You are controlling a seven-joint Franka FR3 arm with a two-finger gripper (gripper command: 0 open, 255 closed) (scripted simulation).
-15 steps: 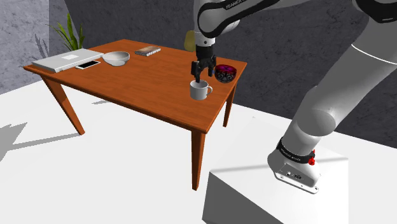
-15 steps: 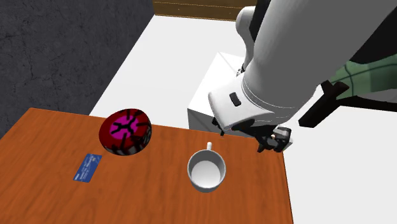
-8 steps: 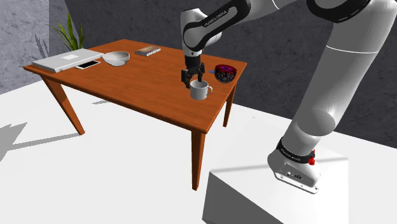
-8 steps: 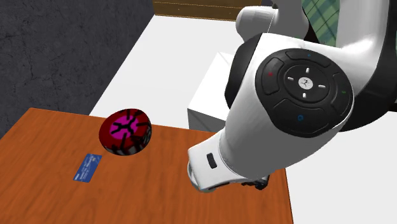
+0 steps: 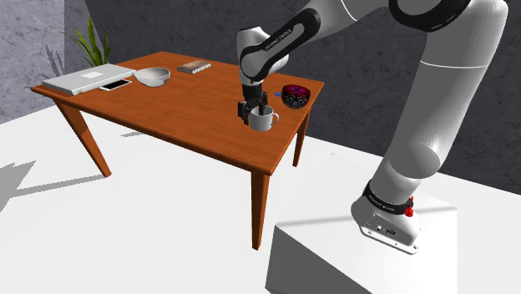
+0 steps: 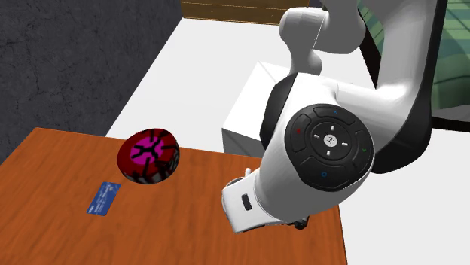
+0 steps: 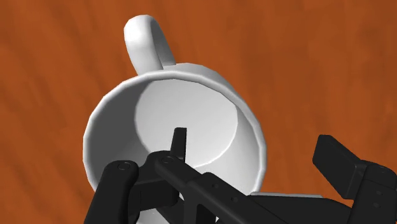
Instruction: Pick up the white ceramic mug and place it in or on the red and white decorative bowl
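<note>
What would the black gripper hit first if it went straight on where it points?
Probably the white mug: the open gripper straddles its wall, half over its inside, though depth is unclear.

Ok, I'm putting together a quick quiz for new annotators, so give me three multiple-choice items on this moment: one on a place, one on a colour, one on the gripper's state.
1. In the shoulder view, where is the patterned bowl relative to the mug?
A) just beyond it, toward the far corner of the table
B) stacked under it
C) in front of it, at the near edge

2. What colour is the mug?
A) red
B) white
C) blue

3. How is the gripper?
A) shut on the handle
B) raised high above the table
C) open, astride the mug's wall

Answers:
1 A, since the bowl stands past the mug by the corner.
2 B, it is plain white.
3 C, since one finger is inside the mug and the other is outside, well apart.
</note>
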